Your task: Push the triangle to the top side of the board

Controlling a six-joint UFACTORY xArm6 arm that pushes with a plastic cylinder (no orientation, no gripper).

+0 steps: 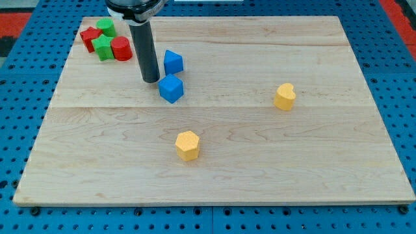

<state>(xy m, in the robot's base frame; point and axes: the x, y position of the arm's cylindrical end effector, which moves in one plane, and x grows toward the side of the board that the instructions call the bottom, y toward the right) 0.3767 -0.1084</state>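
My tip [151, 80] rests on the wooden board [260, 149] in its upper left part. A blue triangle-like block [173, 62] lies just to the tip's right and slightly above. A blue cube [171, 88] lies just right of the tip and slightly below. The tip is close to both blue blocks; I cannot tell if it touches either.
A cluster sits at the board's top left: a red block [90, 38], a green block [106, 27], a green star-like block [103, 47] and a red cylinder [121, 49]. A yellow hexagon block [187, 145] lies lower middle. A yellow block [285, 96] lies at the right.
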